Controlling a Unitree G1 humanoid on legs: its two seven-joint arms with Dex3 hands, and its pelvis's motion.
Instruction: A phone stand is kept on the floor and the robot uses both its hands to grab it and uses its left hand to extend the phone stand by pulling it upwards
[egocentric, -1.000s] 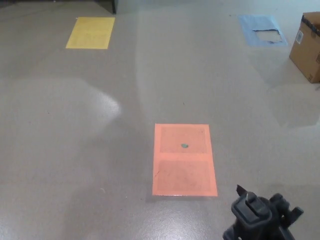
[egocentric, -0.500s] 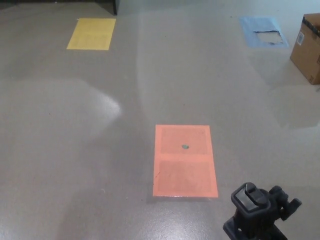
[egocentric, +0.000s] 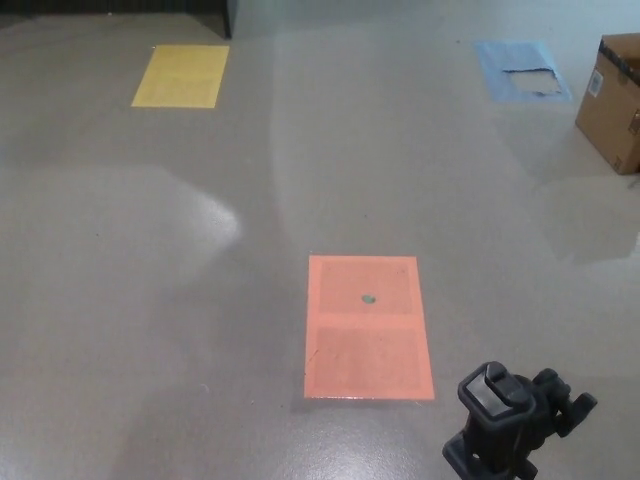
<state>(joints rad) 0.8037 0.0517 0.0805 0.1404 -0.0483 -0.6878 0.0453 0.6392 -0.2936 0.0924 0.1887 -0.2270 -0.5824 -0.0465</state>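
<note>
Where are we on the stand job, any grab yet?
Nothing looks done. The phone stand stands at the bottom right of the head view, beside the orange floor mat, with no robot hand in view. Nothing is in hand; both grabs and the upward pull remain.

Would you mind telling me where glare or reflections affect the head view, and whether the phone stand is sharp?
Head view: a bright glare patch whitens the grey floor left of centre; a pale sheen streaks upward mid-frame; the phone stand, bottom right, looks dark, slightly soft, cut by the frame edge.
</note>
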